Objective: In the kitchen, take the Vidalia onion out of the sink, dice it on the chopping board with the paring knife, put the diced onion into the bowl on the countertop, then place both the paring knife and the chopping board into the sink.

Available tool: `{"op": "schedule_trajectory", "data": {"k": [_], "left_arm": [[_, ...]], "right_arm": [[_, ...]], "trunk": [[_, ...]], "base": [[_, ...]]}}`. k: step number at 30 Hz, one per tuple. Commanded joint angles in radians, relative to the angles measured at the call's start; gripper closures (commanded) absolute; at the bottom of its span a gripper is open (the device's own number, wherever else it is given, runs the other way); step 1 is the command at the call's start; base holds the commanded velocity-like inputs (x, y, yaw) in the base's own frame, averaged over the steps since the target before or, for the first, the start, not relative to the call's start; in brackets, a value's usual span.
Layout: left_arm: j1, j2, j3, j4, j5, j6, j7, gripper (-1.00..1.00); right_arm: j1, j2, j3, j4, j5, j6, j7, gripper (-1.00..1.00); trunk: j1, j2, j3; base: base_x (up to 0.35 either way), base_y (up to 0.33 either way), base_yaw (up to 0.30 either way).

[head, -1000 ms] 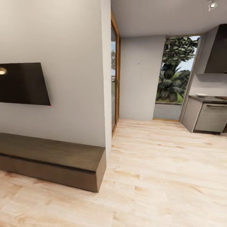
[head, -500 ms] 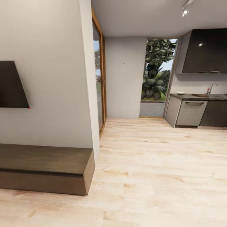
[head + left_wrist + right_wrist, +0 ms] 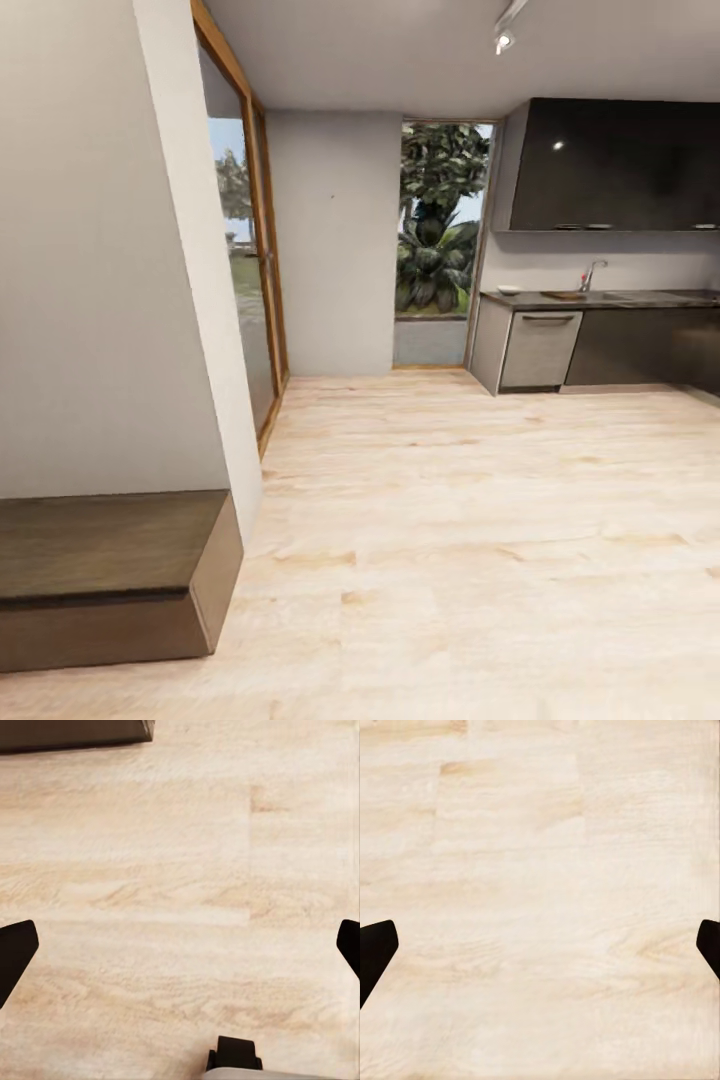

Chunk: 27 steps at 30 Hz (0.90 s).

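Observation:
Far off at the right of the head view lies the kitchen, with its dark countertop [image 3: 640, 298]. On it I make out a small white bowl [image 3: 508, 290] and a brownish chopping board [image 3: 562, 295]. A chrome tap [image 3: 592, 275] marks where the sink is. The Vidalia onion and the paring knife are out of view at this distance. My left gripper [image 3: 180, 952] hangs open over the wooden floor, its dark fingertips [image 3: 13, 956] far apart. My right gripper [image 3: 540, 952] is open too, with bare floor between its fingertips [image 3: 373, 949].
A low brown bench [image 3: 100, 560] and a wall corner [image 3: 190, 300] stand close at the left. Behind them are a glass door [image 3: 245, 270] and a window with plants [image 3: 435, 230]. Light wooden floor [image 3: 480, 520] stretches toward the grey dishwasher front [image 3: 540, 350] under black wall cabinets [image 3: 610, 165].
The camera has turned right: the dark wall screen has left the picture, the bench has slid left, and more of the kitchen counter and cabinets has come in.

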Motion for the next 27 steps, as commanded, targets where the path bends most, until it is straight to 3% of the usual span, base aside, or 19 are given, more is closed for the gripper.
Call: {"op": "schedule_trajectory", "data": {"k": [1, 27], "left_arm": [[0.000, 0.000, 0.000, 0.000, 0.000, -0.003, 0.002, -1.00], [0.000, 0.000, 0.000, 0.002, -0.001, -0.003, 0.002, -1.00]], "right_arm": [[0.000, 0.000, 0.001, 0.000, 0.000, -0.002, 0.000, -1.00], [0.000, 0.000, 0.001, -0.001, 0.000, -0.002, 0.000, -1.00]], "trunk": [[0.000, 0.000, -0.001], [0.000, 0.000, -0.004]], "base": [[0.217, -0.230, -0.281], [0.218, -0.231, -0.281]]}}
